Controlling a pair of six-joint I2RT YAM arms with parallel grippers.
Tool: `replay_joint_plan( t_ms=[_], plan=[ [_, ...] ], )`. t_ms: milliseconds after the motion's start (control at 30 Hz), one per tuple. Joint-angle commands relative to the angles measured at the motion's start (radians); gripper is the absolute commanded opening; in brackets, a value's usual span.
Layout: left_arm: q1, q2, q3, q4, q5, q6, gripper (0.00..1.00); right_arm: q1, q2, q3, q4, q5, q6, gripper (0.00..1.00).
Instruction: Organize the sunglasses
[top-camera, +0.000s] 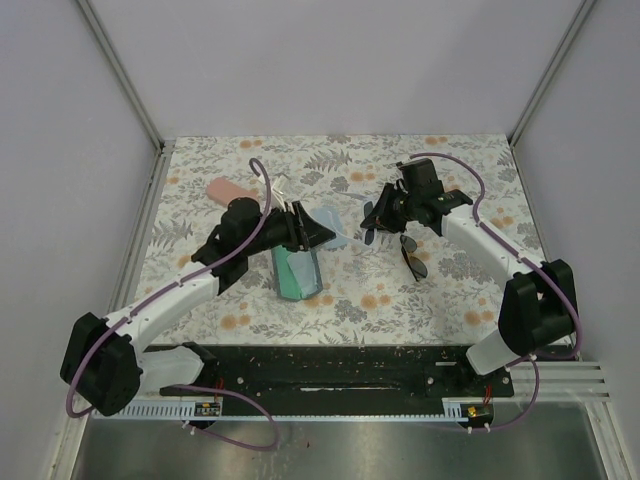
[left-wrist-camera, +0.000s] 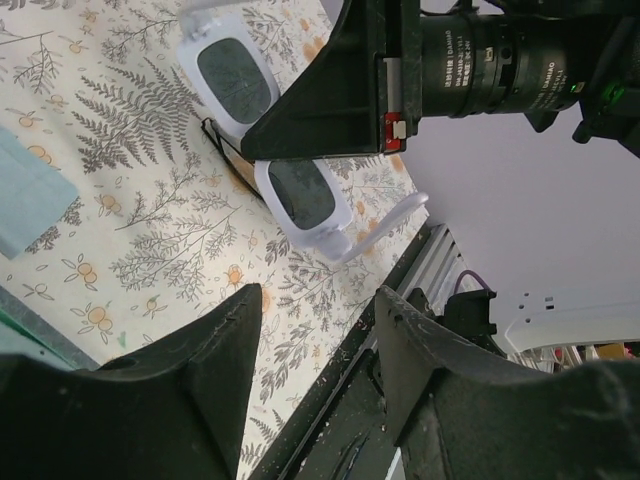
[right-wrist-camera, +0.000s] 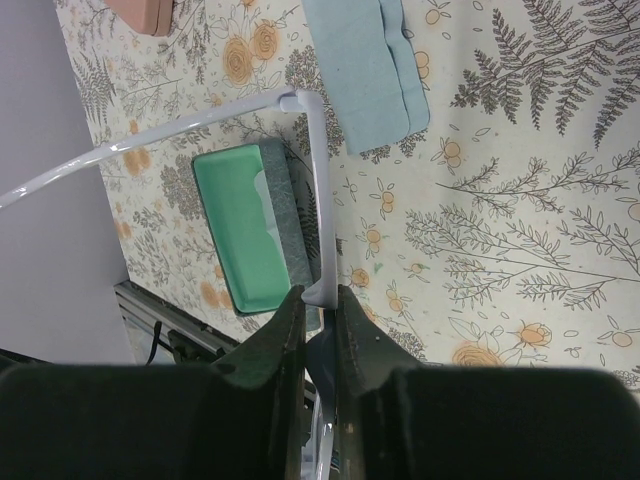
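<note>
My right gripper (top-camera: 376, 217) is shut on the pale translucent sunglasses (top-camera: 371, 237) and holds them above the table. In the right wrist view the fingers (right-wrist-camera: 320, 298) pinch the frame, and one white temple arm (right-wrist-camera: 318, 180) sticks out unfolded. The left wrist view shows both dark lenses in the pale frame (left-wrist-camera: 300, 195), held by the right finger. The dark thin-framed sunglasses (top-camera: 412, 256) lie on the table right of centre. My left gripper (top-camera: 325, 233) is open and empty, its tips (left-wrist-camera: 320, 320) pointing toward the held pair from the left.
An open blue-grey case with green lining (top-camera: 297, 272) lies just below the left gripper; it also shows in the right wrist view (right-wrist-camera: 240, 225). A light blue cloth (top-camera: 332, 224) lies beside it. A pink case (top-camera: 228, 190) lies at the back left. The black front rail (top-camera: 340, 375) runs along the near edge.
</note>
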Motion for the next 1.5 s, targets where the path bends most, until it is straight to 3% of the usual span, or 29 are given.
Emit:
replay_joint_plan(
  t_ms=[0, 367, 867, 1233, 1467],
  plan=[
    [-0.009, 0.026, 0.058, 0.081, -0.012, 0.002, 0.52, 0.014, 0.004, 0.037, 0.040, -0.033, 0.007, 0.01],
    [-0.009, 0.113, 0.105, 0.053, -0.076, 0.001, 0.36, 0.034, -0.022, 0.012, 0.055, -0.065, -0.003, 0.00],
    [-0.010, 0.287, 0.116, 0.173, -0.027, -0.071, 0.34, 0.057, -0.119, -0.086, 0.104, -0.120, -0.016, 0.00],
    [-0.007, 0.147, 0.036, 0.147, -0.080, -0.037, 0.34, 0.057, -0.075, -0.090, 0.084, -0.076, 0.038, 0.00],
    [-0.042, 0.158, -0.021, 0.366, -0.015, -0.166, 0.32, 0.057, -0.055, -0.078, 0.109, -0.085, 0.061, 0.00]
  ],
)
